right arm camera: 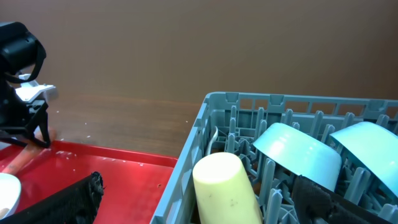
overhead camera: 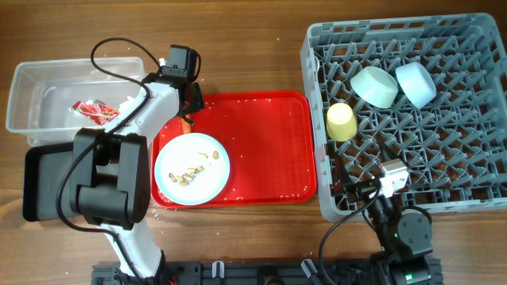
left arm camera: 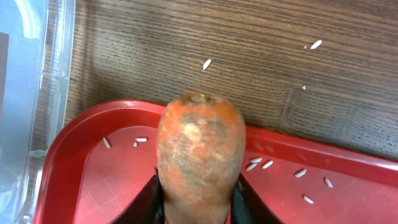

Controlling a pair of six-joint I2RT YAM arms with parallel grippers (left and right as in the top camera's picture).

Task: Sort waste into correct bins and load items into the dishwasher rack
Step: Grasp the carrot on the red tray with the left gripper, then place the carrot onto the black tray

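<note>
Carrot (left arm camera: 199, 155) clamped in left gripper (left arm camera: 199, 208); waste-sorting step.
Sits at red tray's (left arm camera: 87, 180) far-left corner, beside clear tub (overhead camera: 32, 79); next: lift, carry prob. to black tray (overhead camera: 43, 190), release; right gripper (right arm camera: 196, 186) jaws apart by rack (overhead camera: 313, 103).

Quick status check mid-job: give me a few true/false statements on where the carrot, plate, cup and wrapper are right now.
1. The left tool grips the carrot. True.
2. The plate is in the rack. False: it lies on the red tray with crumbs on it.
3. The cup is in the rack. True.
4. The wrapper lies in the black tray. False: it is in the clear tub.
5. The carrot is over the tub. False: it is over the red tray's edge.
</note>
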